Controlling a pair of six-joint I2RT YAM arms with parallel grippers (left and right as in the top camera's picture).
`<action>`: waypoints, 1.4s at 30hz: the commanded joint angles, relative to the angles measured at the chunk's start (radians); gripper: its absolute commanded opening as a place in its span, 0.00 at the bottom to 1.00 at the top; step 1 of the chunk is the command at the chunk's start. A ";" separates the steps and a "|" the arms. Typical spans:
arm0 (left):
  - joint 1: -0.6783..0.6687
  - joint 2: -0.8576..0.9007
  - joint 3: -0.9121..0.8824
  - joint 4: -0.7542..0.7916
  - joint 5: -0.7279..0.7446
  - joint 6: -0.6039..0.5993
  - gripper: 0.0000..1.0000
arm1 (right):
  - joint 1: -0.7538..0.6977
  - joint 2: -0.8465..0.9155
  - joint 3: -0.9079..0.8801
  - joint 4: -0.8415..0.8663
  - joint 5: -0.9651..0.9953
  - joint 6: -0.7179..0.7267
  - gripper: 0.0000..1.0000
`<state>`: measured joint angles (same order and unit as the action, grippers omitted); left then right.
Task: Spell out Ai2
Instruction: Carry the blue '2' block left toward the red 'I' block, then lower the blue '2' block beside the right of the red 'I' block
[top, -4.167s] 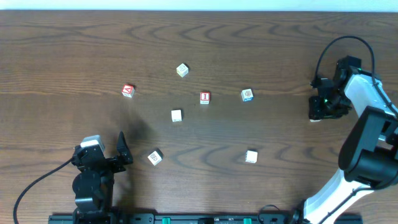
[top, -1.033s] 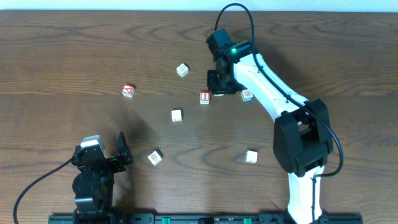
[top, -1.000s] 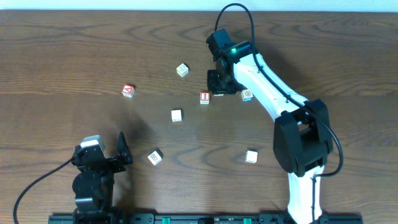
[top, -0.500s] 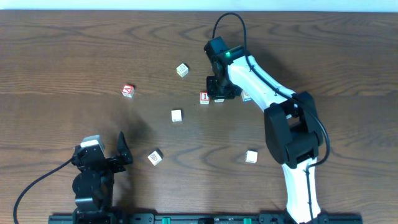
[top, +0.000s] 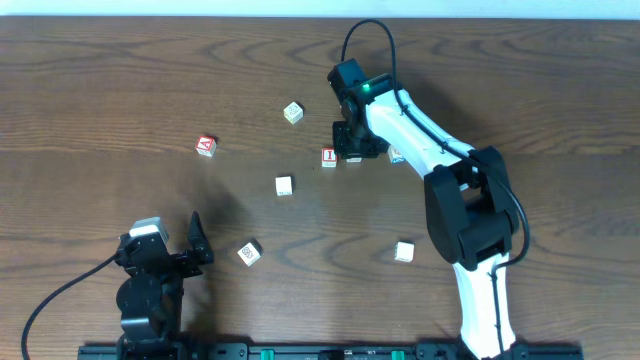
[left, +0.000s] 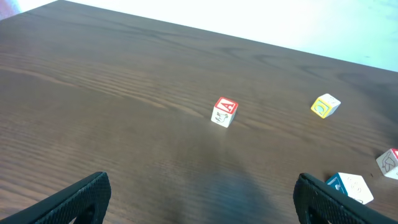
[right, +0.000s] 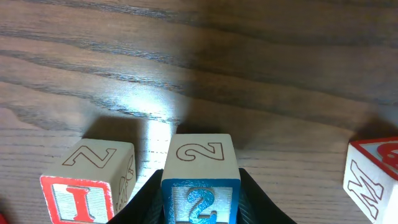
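My right gripper (top: 352, 150) (right: 201, 205) is shut on the blue "2" block (right: 201, 177). It holds the block low over the table, just right of the red "I" block (top: 329, 157) (right: 87, 183), with a narrow gap between them. In the overhead view the "2" block is hidden under the gripper. The red "A" block (top: 205, 146) (left: 224, 112) lies apart at the left. My left gripper (top: 195, 245) (left: 205, 208) is open and empty near the front left edge.
A yellow block (top: 292, 112) (left: 325, 105) lies at the back. Other blocks lie at the middle (top: 284, 185), front left (top: 249, 252) and front right (top: 403, 251). A block with a dark-outlined "M" (right: 373, 180) (top: 397, 155) sits right of my right gripper.
My right arm swung from the far right to the middle of the table, then came down beside the "I" block with the "2" block in it. The left arm has not moved.
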<state>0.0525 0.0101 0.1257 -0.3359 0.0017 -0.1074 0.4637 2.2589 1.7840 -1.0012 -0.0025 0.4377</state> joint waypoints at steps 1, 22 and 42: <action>0.004 -0.006 -0.022 -0.007 0.010 0.005 0.95 | -0.011 0.018 -0.006 0.003 0.017 0.003 0.01; 0.004 -0.006 -0.022 -0.007 0.010 0.005 0.95 | 0.011 0.018 -0.012 -0.032 0.017 0.037 0.01; 0.004 -0.006 -0.022 -0.007 0.010 0.005 0.95 | 0.039 0.018 -0.012 -0.019 0.032 0.063 0.01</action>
<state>0.0525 0.0101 0.1257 -0.3359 0.0013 -0.1074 0.4988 2.2639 1.7828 -1.0241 0.0017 0.4759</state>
